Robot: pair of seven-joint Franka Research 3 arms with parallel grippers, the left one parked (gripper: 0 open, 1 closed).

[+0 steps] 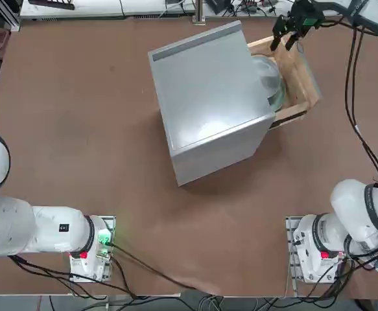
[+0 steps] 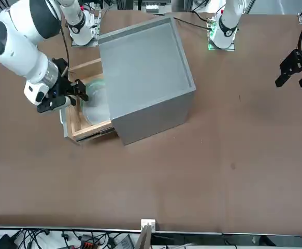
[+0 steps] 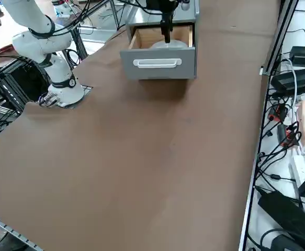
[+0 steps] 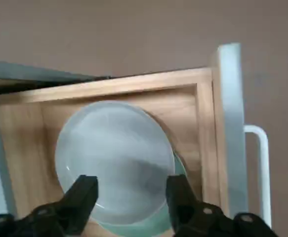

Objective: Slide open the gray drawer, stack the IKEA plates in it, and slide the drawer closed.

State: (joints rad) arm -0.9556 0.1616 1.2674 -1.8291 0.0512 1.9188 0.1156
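We find the right hand released, its two fingers spread and empty, hovering well above the open gray drawer. Directly beneath the fingertips lie the IKEA plates: the white plate sits on top of the mint green one, whose edge shows as a thin crescent at one side (the stack is slightly off-centre, not concentric). Both rest on the drawer floor, between the light-wood side walls, with the gray front panel and its white handle on the side away from the cabinet.

We judge that stacking is complete and closing remains. The risks from here:

- Finger contact on withdrawal. The spread fingers stand well above the upper plate, but a low exit could catch its rim and drag it off the lower plate.
- Plate shift during closing. A fast push could slide the offset stack (smooth on smooth) toward the drawer wall.
- Cabinet displacement. The cabinet stands unanchored and at an angle on the tabletop; a push not aligned with the drawer's travel could rotate or shove the whole box instead of seating the drawer.
- Missed panel. Contact at the panel's corner or on the handle could skew the drawer on its runners and jam it partly open.
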